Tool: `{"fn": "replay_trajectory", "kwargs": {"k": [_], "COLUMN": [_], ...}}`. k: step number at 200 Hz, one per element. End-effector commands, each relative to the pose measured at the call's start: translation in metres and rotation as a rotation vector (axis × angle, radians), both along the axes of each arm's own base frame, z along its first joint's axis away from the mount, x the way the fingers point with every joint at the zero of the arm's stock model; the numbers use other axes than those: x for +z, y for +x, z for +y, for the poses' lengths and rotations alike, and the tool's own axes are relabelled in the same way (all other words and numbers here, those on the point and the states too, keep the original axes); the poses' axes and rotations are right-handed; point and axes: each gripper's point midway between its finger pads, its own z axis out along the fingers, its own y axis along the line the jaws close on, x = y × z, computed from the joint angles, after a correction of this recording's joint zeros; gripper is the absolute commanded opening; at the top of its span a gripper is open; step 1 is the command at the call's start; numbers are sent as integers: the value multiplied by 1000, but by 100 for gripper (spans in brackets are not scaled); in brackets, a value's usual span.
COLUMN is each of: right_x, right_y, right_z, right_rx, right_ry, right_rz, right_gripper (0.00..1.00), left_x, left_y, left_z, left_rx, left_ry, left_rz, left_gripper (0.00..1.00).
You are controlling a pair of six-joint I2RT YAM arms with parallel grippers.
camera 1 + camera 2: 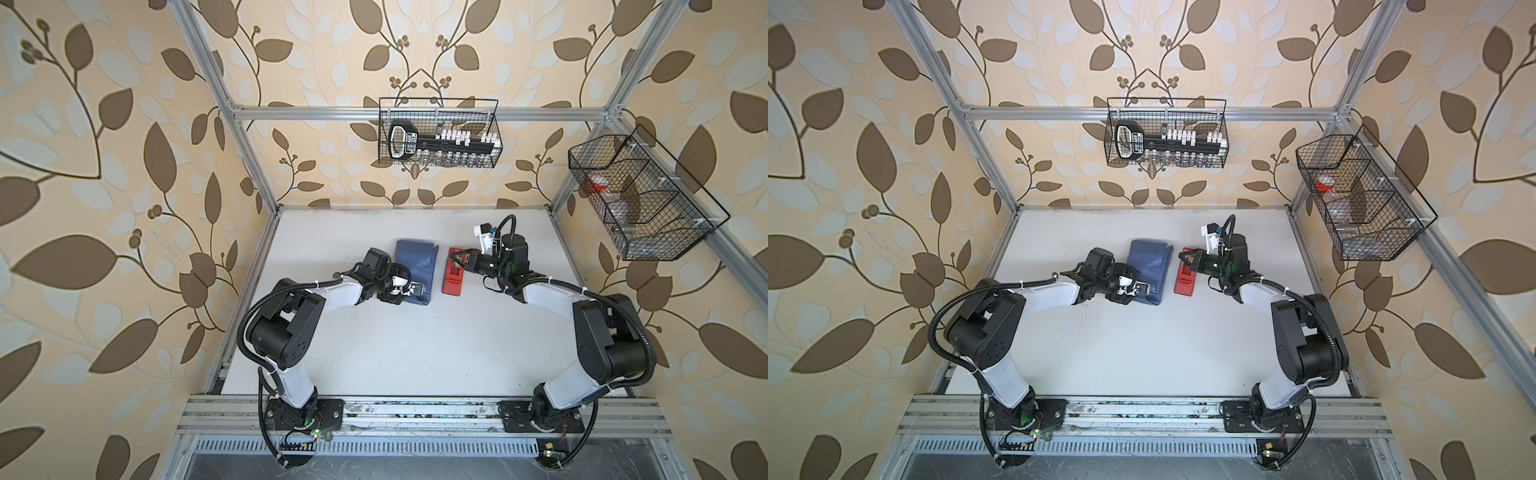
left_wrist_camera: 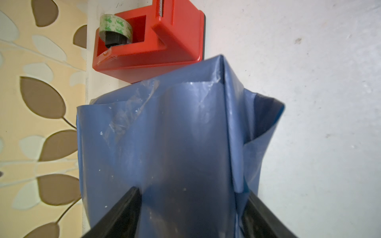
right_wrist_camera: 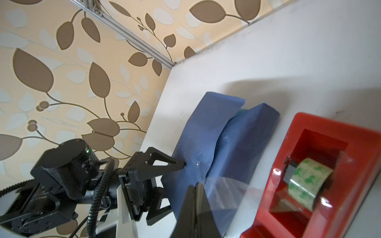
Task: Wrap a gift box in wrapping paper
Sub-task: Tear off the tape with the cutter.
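Note:
The wrapping paper [image 1: 415,266] [image 1: 1150,266] is folded into a blue parcel on the white table, so the gift box is hidden inside it. Its loose end flaps stand open [image 2: 263,123]. My left gripper [image 1: 417,289] [image 2: 193,191] is by the parcel's near end, with both fingers at its left side [image 3: 182,163]. My right gripper [image 1: 455,259] [image 3: 195,184] is shut over the red tape dispenser [image 1: 455,278] [image 3: 319,164]. It pinches a clear strip of tape [image 3: 233,185] that runs back to the roll [image 3: 307,181].
The dispenser stands just right of the parcel, almost touching it [image 2: 154,61]. A wire basket [image 1: 438,133] hangs on the back wall and another [image 1: 640,199] on the right frame. Aluminium rails [image 1: 415,411] border the table's front.

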Motion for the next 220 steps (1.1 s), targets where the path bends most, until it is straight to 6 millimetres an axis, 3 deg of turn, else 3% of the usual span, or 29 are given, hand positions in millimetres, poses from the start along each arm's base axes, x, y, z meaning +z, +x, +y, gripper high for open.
{"fn": "replay_trajectory", "kwargs": {"k": [1, 24, 44, 101, 133, 188, 220], "right_x": [29, 38, 29, -41, -77, -125, -122], "right_y": [15, 19, 8, -61, -88, -100, -93], "right_z": [1, 4, 7, 25, 25, 19, 23], "right_rx": [23, 40, 50, 93, 82, 78, 85], "right_ry": [-9, -4, -6, -26, -20, -82, -75], "right_rz": [-44, -32, 0, 130, 188, 277, 271], "right_gripper": [0, 0, 0, 0, 0, 0, 0], "left_x": [-60, -60, -60, -60, -62, -60, -64], "left_y": [-33, -34, -33, -33, -33, -33, -33], "left_z": [22, 23, 22, 21, 23, 21, 22], "left_rx": [29, 33, 30, 31, 28, 28, 27], "left_ry": [139, 143, 140, 135, 145, 138, 149], "left_rz": [202, 206, 200, 211, 205, 209, 209], "left_gripper": [76, 76, 76, 76, 76, 76, 76]}}
